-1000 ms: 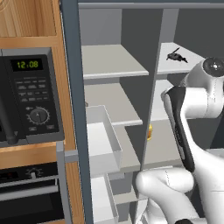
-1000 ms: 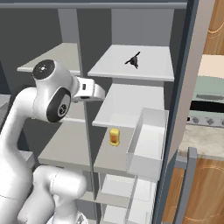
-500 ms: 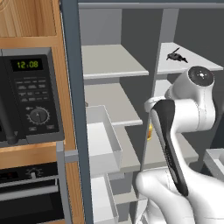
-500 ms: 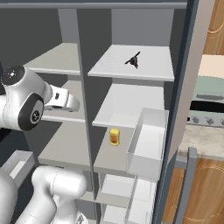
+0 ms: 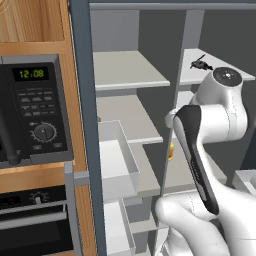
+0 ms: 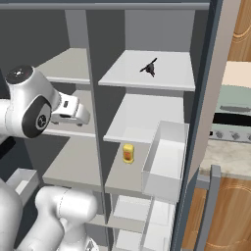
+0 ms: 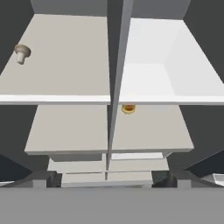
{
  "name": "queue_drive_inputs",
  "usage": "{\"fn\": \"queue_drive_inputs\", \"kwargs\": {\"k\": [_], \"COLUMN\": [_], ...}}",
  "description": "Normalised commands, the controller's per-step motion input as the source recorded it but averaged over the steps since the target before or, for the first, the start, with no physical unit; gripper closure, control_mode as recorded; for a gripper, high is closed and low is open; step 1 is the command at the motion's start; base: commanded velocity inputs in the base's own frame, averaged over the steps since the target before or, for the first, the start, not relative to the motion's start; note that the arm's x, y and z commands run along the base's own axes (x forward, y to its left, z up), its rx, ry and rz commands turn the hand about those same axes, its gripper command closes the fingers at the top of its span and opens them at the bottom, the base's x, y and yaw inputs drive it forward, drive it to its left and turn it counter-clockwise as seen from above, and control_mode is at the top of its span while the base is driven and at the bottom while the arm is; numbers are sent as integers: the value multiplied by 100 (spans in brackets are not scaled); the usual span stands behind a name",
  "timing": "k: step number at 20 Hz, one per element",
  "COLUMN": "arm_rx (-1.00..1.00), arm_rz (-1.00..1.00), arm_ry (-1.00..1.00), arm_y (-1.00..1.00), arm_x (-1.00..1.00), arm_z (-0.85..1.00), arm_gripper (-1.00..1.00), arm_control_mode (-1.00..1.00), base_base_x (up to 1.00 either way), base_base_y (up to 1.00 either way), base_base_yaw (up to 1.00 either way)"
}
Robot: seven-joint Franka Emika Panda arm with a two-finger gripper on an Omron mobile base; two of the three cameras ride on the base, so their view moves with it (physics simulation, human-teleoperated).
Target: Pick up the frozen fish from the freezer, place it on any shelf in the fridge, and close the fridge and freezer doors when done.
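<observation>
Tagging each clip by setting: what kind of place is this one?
A rendered home kitchen, most likely: an open side-by-side fridge-freezer with pale shelves, a black microwave built into wooden cabinets, and a stove beside the counter.

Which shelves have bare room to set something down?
Bare: the top shelf left of the divider, and the middle shelf under the frozen fish. The fish's own shelf has room around it. Mostly bare: the shelf below, where the yellow jar stands beside the white bin.
</observation>
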Motion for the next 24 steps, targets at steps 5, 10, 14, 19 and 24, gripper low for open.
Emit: {"fn": "queue_drive_inputs", "kwargs": {"k": [5,10,14,19,24], "arm_rx": [0,0,0,0,0], "arm_rz": [0,0,0,0,0], "arm_ry": [3,0,0,0,0], "arm_y": [-1,0,0,0,0], "arm_x": [-10,0,0,0,0], "arm_z": [0,0,0,0,0], "arm_gripper": [-100,-100,-100,-100,-100], "arm_control_mode": [100,100,100,100,100], "base_base_x": [-25,-42,-44,-55,-54], "base_base_y": [-11,-50,-32,-1,0], "base_base_yaw": [0,0,0,0,0]}}
